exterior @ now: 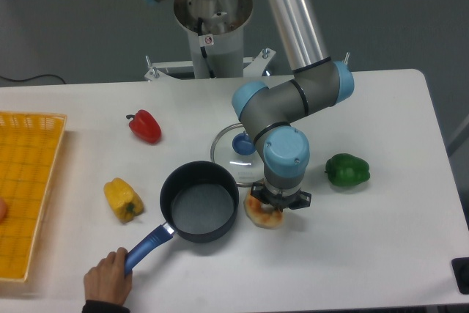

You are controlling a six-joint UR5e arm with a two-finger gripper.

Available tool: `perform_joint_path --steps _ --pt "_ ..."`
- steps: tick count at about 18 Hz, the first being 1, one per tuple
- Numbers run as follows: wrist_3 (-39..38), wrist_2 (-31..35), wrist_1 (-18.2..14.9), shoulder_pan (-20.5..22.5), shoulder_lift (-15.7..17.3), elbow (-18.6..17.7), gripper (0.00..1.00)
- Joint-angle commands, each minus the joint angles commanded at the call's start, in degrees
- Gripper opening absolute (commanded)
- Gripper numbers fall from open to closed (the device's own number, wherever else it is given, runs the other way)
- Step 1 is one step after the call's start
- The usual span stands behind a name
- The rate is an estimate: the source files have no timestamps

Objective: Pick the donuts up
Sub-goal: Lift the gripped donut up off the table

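The donut (262, 215) is a tan-orange ring with pale glaze, lying on the white table just right of the dark pot. My gripper (277, 204) points straight down over it, and the wrist body hides only the back right part of the donut and the fingers. The fingers seem to be at the donut's level, around or on its right half. I cannot tell whether the jaws are open or closed on it.
A dark saucepan (199, 201) with a blue handle (146, 245) is held by a human hand (107, 278). A glass lid with blue knob (236, 146) lies behind the gripper. A green pepper (347, 170), yellow pepper (122, 199), red pepper (146, 126) and a yellow basket (29, 188) are around.
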Motion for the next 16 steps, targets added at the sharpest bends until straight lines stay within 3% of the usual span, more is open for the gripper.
perform_joint_path --steps 2,5,12,16 --pt "0.0 -0.2 -1.3 0.4 0.3 1.1 0.10" --pt "0.6 -0.3 -7.5 0.6 0.5 3.9 0.10" --pt "6.8 -1.7 -12.2 2.3 4.7 4.6 0.10" --pt "10.2 -1.7 -12.8 2.8 7.8 4.6 0.10"
